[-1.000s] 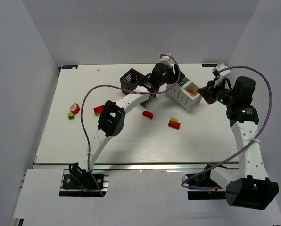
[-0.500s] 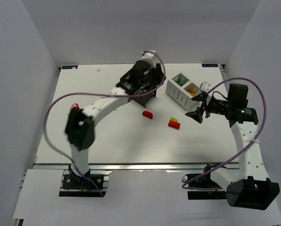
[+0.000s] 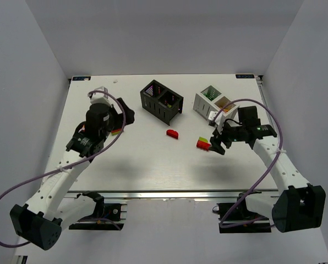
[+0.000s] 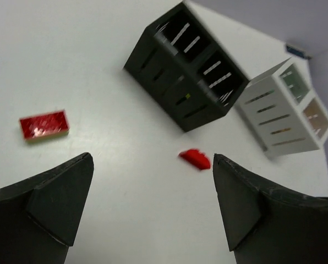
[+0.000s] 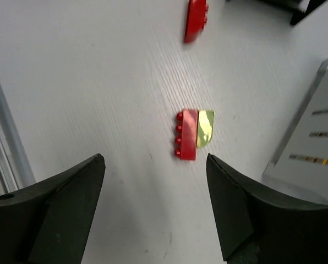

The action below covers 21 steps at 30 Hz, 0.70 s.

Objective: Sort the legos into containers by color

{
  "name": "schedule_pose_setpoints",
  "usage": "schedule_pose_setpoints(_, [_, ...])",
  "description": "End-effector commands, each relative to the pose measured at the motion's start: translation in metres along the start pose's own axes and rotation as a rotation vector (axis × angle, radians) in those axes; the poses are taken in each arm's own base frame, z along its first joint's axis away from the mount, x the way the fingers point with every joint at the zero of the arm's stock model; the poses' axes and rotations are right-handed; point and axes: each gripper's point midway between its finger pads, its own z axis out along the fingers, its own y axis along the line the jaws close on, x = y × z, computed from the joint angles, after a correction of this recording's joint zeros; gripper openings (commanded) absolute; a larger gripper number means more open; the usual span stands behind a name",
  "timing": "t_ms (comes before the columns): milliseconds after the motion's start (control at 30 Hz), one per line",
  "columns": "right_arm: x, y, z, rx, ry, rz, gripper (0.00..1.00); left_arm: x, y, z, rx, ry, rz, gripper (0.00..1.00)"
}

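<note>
My left gripper (image 3: 125, 117) hangs open over the left part of the table, nothing between its jaws (image 4: 153, 212). A flat red lego (image 4: 44, 124) lies just ahead of it on the left, half hidden under it from above (image 3: 117, 131). A curved red lego (image 3: 172, 132) (image 4: 195, 159) lies mid-table. My right gripper (image 3: 215, 146) (image 5: 156, 212) is open and empty right beside a red-and-green stack (image 3: 202, 144) (image 5: 194, 133). The black container (image 3: 162, 101) (image 4: 186, 71) and the white container (image 3: 216, 104) (image 4: 288, 113) stand at the back.
The white container's slotted wall (image 5: 312, 148) rises close on the right of my right gripper. The curved red lego (image 5: 195, 20) lies further ahead of it. Grey walls surround the table, and purple cables loop from both arms.
My left arm swung away from the black container to the table's left side and its jaws opened. My right arm came down from the white container to the red-and-green stack, jaws open.
</note>
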Motion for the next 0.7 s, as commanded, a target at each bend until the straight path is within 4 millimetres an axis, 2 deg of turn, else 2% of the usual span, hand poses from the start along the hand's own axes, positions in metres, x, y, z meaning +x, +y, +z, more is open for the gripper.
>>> schedule_pose_setpoints(0, [0.020, -0.025, 0.002, 0.133, 0.068, -0.047, 0.80, 0.035, 0.037, -0.016, -0.124, 0.118, -0.028, 0.98])
schedule_pose_setpoints(33, [0.024, -0.028, 0.003, 0.147, 0.077, -0.051, 0.80, 0.044, 0.046, -0.018, -0.153, 0.150, -0.028, 0.98])
schedule_pose_setpoints(100, [0.034, -0.034, 0.007, 0.175, 0.098, -0.064, 0.81, 0.055, 0.052, -0.017, -0.166, 0.193, -0.039, 0.98])
schedule_pose_setpoints(233, [0.039, -0.037, 0.014, 0.169, 0.093, -0.101, 0.82, 0.075, 0.060, -0.007, -0.192, 0.255, -0.057, 0.97])
schedule_pose_setpoints(400, [0.031, -0.045, 0.024, 0.152, 0.052, -0.062, 0.81, 0.076, 0.055, 0.003, -0.190, 0.290, -0.098, 0.93])
schedule_pose_setpoints(467, [0.026, -0.051, 0.027, 0.149, 0.037, -0.034, 0.81, 0.083, 0.057, 0.003, -0.211, 0.338, -0.108, 0.89])
schedule_pose_setpoints(567, [0.029, -0.050, 0.037, 0.116, 0.036, 0.035, 0.77, 0.077, 0.055, -0.002, -0.223, 0.332, -0.139, 0.87])
schedule_pose_setpoints(667, [0.026, -0.053, 0.040, 0.102, 0.016, 0.000, 0.76, 0.074, 0.058, -0.006, -0.235, 0.300, -0.172, 0.87])
